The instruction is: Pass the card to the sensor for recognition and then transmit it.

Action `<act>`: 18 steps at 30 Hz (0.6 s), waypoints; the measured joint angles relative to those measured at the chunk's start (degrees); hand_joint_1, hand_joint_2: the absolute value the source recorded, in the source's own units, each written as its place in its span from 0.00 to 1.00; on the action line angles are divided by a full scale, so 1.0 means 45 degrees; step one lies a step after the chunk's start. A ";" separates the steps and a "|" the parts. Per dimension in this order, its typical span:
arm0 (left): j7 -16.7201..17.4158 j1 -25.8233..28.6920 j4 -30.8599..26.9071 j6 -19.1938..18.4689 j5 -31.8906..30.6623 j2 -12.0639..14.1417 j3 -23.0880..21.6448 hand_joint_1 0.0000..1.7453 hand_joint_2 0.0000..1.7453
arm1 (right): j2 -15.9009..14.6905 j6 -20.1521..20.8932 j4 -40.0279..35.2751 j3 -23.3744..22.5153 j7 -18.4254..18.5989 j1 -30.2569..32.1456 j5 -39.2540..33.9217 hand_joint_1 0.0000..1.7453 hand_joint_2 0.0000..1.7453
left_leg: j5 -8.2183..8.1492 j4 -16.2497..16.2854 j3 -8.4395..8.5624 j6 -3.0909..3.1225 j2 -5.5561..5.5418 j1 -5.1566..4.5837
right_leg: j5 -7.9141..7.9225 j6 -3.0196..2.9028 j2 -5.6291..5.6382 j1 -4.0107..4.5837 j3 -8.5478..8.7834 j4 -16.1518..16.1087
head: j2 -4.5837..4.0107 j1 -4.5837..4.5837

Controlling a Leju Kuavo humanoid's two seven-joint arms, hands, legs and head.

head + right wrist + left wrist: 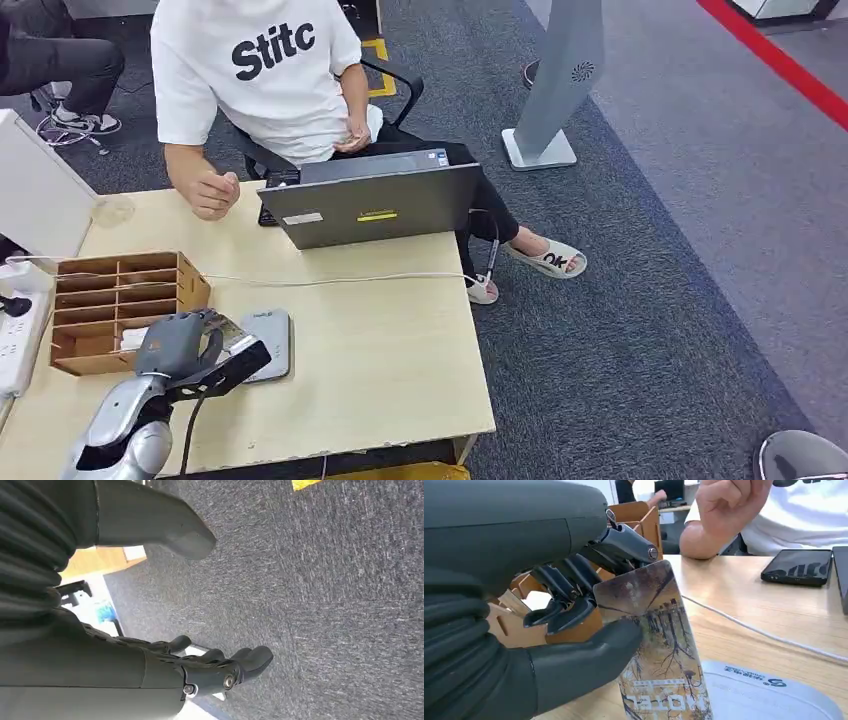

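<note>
One card (651, 645) pinched in my left hand (180, 345), just over the sensor (268, 343): I should lower it flat, grip firm. Right hand (220, 667) hangs empty, fingers apart.

We see the left hand (549, 625) holding a card (656, 645) between its thick thumb and darker fingers (569, 605). The card carries a picture of bare trees and stands tilted over the pale grey sensor pad (769, 695) on the wooden table (764, 615). A white cable (764, 632) runs across the table. Behind the hand stands a wooden rack (639, 517). A black phone (799, 567) lies near a person's forearm (709, 540).
</note>
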 joint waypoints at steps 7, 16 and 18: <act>0.0000 0.0000 -0.0078 0.0160 0.0345 0.0180 0.0019 1.00 1.00 | 0.0000 -0.0005 0.0000 0.0000 -0.0053 0.0003 0.0005 0.00 1.00 | 0.0001 0.0000 -0.0001 -0.0001 0.0002 0.0001 | 0.0000 0.0000 0.0002 0.0001 -0.0002 0.0000 | 0.0000 0.0000; -0.0121 -0.0797 -0.1582 -0.0185 0.1287 0.1145 0.0883 1.00 1.00 | -0.0005 -0.0058 0.0000 0.0000 -0.0146 0.0013 0.0000 0.00 1.00 | 0.0003 0.0000 -0.0002 -0.0004 0.0003 0.0010 | 0.0001 -0.0001 0.0004 0.0003 -0.0010 0.0003 | 0.0000 0.0000; -0.0126 -0.1080 -0.1895 -0.0306 0.1399 0.1375 0.1132 1.00 1.00 | -0.0005 -0.0058 0.0000 0.0000 -0.0136 0.0015 0.0005 0.00 1.00 | 0.0004 0.0000 -0.0003 -0.0005 0.0003 0.0013 | 0.0001 -0.0002 0.0004 0.0004 -0.0011 0.0004 | 0.0000 0.0000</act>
